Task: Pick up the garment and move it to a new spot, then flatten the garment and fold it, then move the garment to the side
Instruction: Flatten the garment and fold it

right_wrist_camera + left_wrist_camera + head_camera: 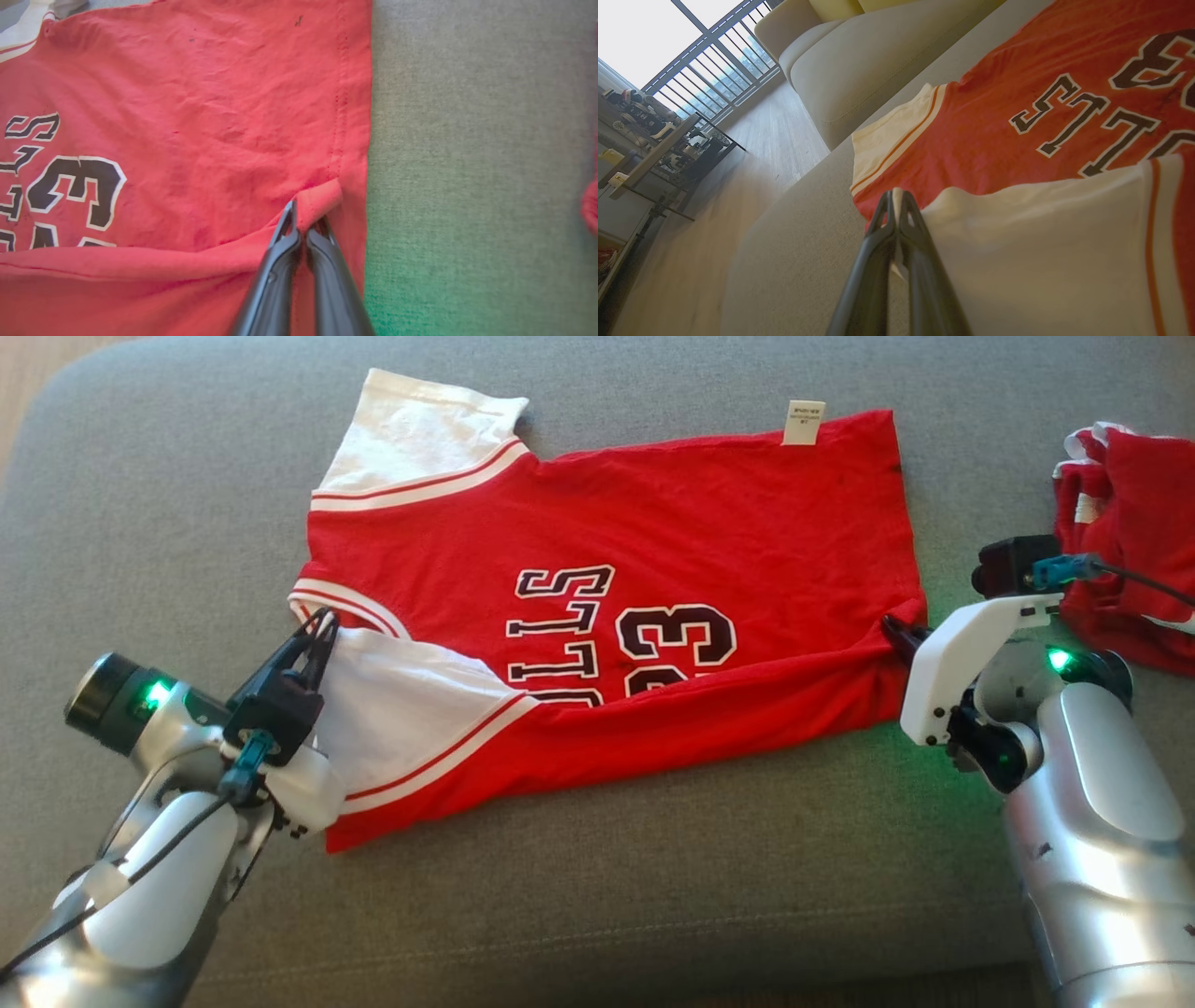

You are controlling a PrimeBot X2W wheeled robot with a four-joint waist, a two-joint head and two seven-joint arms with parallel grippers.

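The jersey (653, 551) lies sideways in the middle of the grey cushion (140, 523), print up. Its sleeves are toward 9 o'clock and its hem (910, 523) toward 3 o'clock. The long edge at 6 o'clock is turned over onto the body, covering the lower part of the dark letters and number. A white label (804, 422) sticks out from the far edge at 1 o'clock. The far sleeve (411, 434) lies flat at 11 o'clock.

The left gripper (322, 621) is at the jersey's 9 o'clock end. Its fingers are pressed together on the edge of the near sleeve (411, 700), which is folded in over the red body. In the left wrist view, the left gripper (896, 196) has a strip of white cloth pinched between its tips, with the jersey (1017, 93) spread beyond.

The right gripper (896, 633) is at the hem's near corner, about 4 o'clock. In the right wrist view, the right gripper (303, 219) has its fingers closed on a small raised fold of the red jersey (210, 93), just inside the hem seam.

A red and white pile (1130, 523) sits on the cushion at 3 o'clock, apart from the jersey.
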